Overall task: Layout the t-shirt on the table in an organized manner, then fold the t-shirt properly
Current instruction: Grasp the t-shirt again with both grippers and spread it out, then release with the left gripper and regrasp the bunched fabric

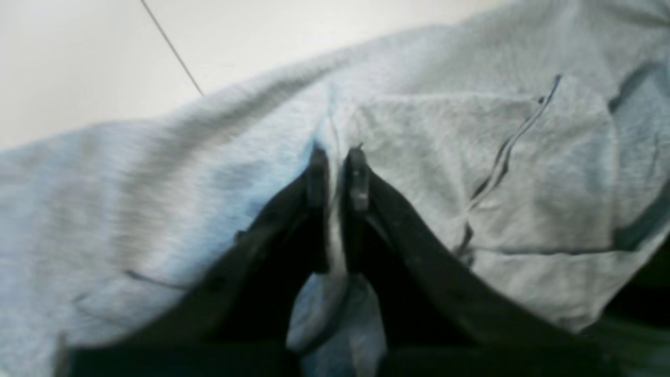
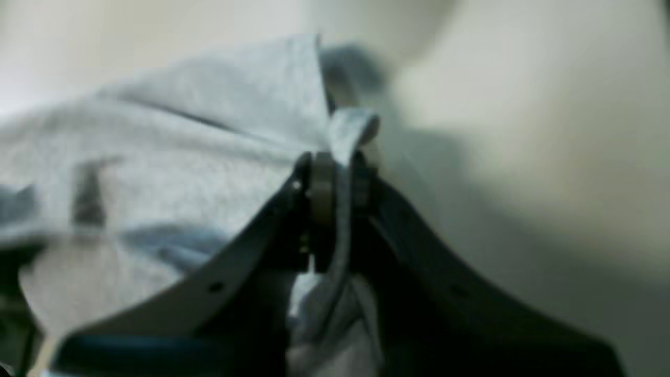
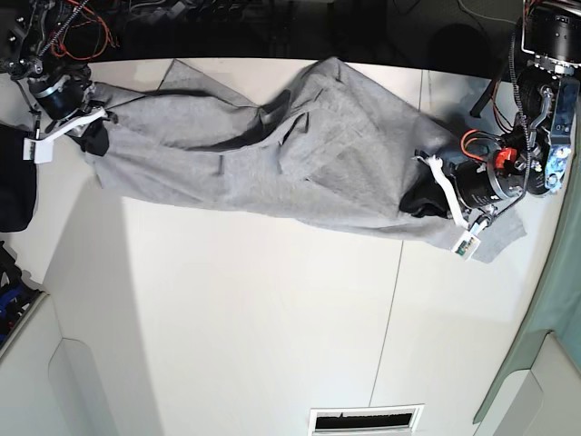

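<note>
The light grey t-shirt point(image 3: 272, 163) lies stretched and wrinkled along the far side of the white table point(image 3: 254, 318), reaching from one arm to the other. My left gripper point(image 1: 335, 173) is shut on a pinched fold of the t-shirt point(image 1: 157, 183); in the base view the left gripper point(image 3: 418, 197) sits at the cloth's right end. My right gripper point(image 2: 337, 178) is shut on an edge of the t-shirt point(image 2: 183, 157), and in the base view the right gripper point(image 3: 97, 136) is at the far left end. No printed letters show.
A dark cloth point(image 3: 14, 191) lies off the table's left edge. A pale grey-green panel point(image 3: 545, 318) stands along the right. A thin seam point(image 3: 395, 272) crosses the tabletop, and a slotted vent point(image 3: 366, 420) sits at the near edge. Cables crowd the back.
</note>
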Tool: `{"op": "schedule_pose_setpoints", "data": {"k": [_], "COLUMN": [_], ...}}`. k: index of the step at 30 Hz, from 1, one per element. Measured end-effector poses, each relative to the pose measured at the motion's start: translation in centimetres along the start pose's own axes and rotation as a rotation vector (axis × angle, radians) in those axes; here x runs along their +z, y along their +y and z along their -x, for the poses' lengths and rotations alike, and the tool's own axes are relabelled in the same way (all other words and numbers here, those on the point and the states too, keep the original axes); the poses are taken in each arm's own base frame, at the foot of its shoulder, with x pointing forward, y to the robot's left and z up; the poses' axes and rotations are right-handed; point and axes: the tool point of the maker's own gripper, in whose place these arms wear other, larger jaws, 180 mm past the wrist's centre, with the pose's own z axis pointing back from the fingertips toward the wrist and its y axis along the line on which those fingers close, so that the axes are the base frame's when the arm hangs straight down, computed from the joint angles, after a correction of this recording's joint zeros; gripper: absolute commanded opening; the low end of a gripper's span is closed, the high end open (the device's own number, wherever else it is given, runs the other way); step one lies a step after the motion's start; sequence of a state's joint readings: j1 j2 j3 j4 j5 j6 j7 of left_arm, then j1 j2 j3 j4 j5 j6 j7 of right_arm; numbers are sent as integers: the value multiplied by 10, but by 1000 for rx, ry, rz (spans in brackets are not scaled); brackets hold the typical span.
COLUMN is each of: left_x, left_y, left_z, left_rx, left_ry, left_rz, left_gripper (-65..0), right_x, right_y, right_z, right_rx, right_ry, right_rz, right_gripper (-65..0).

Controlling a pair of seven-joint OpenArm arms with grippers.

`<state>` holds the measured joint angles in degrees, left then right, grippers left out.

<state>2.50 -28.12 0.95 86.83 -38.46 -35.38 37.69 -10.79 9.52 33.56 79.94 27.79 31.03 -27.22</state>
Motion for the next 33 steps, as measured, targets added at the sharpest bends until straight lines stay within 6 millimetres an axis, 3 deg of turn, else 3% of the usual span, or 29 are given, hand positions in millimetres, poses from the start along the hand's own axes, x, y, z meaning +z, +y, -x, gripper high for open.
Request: {"op": "schedule_pose_setpoints", "data": {"k": [3,9,13,19,22,25,29,33], "left_x": [13,36,55,62,61,56,41,37], "left_y": [1,-16,-28,-27,-26,-17,1,11], "left_z": [-11,-30,-39,-37,-38,-38,-14,-2], "left_rx": [-18,-40,-45,-43,-44,-46,3,42], "left_ry": [-43,-111,-150,-153,-164,-198,-161,-129], "left_rz": [4,50,68,58,50,6,-34,-46], "left_gripper": [-650,-650,-650,-650,-650,-650,-649,-482], "right_x": [11,26,41,41,36,28,7,-5], "right_y": [-6,-16,-26,-25,-19,-17,6,29], "right_z": [-17,-15,-26,-25,-33,-38,-40,-52], "right_rx": [-66,-183,-278,-271,-254,-175,-69,-46], "right_ry": [-37,-13,-77,-74,-114,-145,-96,-114], "right_rz": [-7,-34,-55,-62,-73,-37,-61,-116], "right_gripper": [-650,-650,-650,-650,-519,-508,-483,-303]}}
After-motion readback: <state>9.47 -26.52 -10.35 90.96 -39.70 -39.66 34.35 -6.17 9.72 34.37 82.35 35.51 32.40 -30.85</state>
